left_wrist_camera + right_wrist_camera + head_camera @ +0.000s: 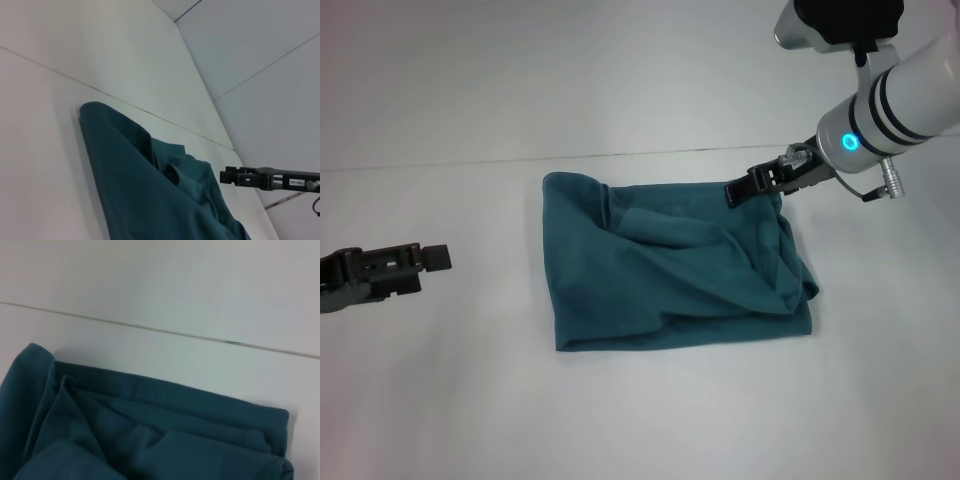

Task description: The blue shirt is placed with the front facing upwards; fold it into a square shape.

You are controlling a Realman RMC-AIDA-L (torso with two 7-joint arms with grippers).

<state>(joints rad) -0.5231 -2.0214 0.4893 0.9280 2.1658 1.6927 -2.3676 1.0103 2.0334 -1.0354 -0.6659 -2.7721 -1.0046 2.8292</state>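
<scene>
On my left, the left gripper (438, 257) hangs well above the bare bench (450, 380), well apart from the cloth, with nothing between its jaws. I cannot tell from any view whether those jaws are parted or closed. I read it as parked clear so it does not drag the fabric.

In the middle lies the blue shirt (670, 270), already folded into a rough rectangle on the bench. Its left edge runs fairly straight and its near edge is tidy, but the top layer is rumpled, with diagonal creases running toward the right side. No print shows, so the front seems tucked inside the folds. The right wrist view shows several stacked layers and a rolled edge at the far side of the shirt.

On the right, the right gripper (752, 184) sits at the shirt's far right corner, just at the cloth's edge, where the bunching is worst. The left wrist view catches it (231, 177) from the side, just above the fabric, and its jaws are not pinching cloth, though I cannot tell if they are closed or open there. I judge the fold is nearly done, with that right side needing flattening to make a cleaner square.
</scene>
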